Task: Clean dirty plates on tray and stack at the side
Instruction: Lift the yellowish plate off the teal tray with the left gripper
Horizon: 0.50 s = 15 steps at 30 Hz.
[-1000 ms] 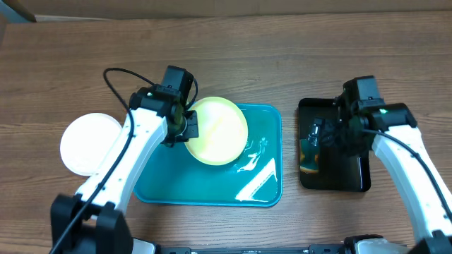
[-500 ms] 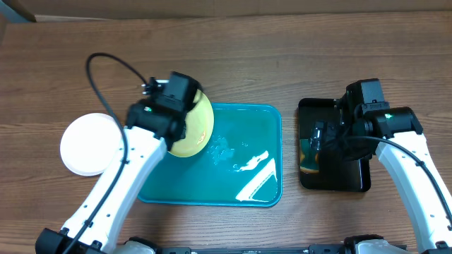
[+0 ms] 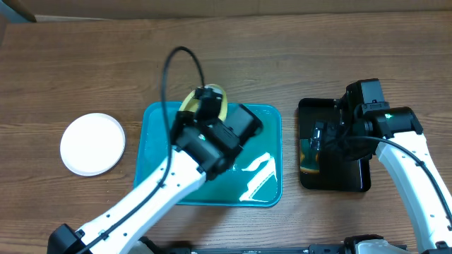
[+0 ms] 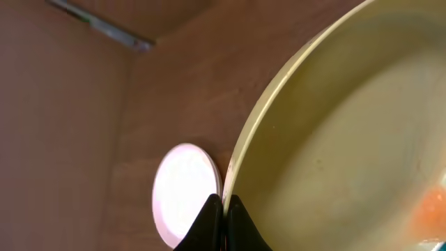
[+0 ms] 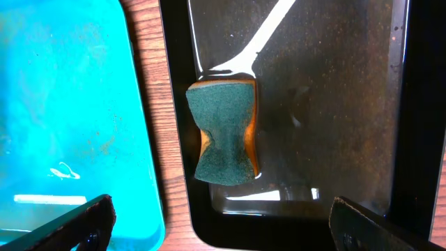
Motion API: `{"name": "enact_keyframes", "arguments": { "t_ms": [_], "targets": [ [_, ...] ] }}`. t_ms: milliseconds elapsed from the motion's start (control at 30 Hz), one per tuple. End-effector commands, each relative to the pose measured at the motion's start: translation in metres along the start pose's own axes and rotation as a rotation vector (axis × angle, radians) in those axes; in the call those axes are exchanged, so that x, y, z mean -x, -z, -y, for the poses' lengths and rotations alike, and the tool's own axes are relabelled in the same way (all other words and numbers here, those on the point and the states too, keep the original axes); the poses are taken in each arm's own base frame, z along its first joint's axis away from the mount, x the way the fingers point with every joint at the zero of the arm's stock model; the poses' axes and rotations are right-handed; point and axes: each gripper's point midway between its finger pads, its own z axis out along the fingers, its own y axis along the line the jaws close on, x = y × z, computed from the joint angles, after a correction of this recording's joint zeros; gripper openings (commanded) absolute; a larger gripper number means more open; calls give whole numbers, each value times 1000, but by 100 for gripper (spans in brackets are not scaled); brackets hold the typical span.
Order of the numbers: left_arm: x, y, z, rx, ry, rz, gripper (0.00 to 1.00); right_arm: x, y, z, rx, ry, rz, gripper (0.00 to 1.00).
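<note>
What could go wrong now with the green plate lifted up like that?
The left gripper pinches the green plate only at its rim, tilted above the tray, so it might slip. An orange smear shows on it; stacking it now could dirty the white plate.

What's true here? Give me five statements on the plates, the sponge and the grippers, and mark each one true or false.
1. The left gripper is shut on the rim of the green plate. True.
2. The green plate is wiped clean. False: an orange smear shows on it.
3. The sponge lies in the black tray. True.
4. The right gripper holds the sponge. False: it hangs open above it.
5. The white plate sits on the teal tray. False: it sits on the table, left of the tray.
</note>
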Motion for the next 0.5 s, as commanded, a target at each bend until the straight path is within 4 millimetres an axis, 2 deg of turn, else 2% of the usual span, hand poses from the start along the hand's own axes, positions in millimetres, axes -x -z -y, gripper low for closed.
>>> {"name": "enact_keyframes", "arguments": {
  "t_ms": [0,267,467],
  "targets": [
    [13,12,-8,114,-15,99,4,7,9,-2,7,12,38,100],
    [15,13,9,156,-92,123,4,7,9,-2,6,12,38,100],
    [15,12,11,159,-98,121,4,6,9,-2,6,12,38,100]
  ]
}}
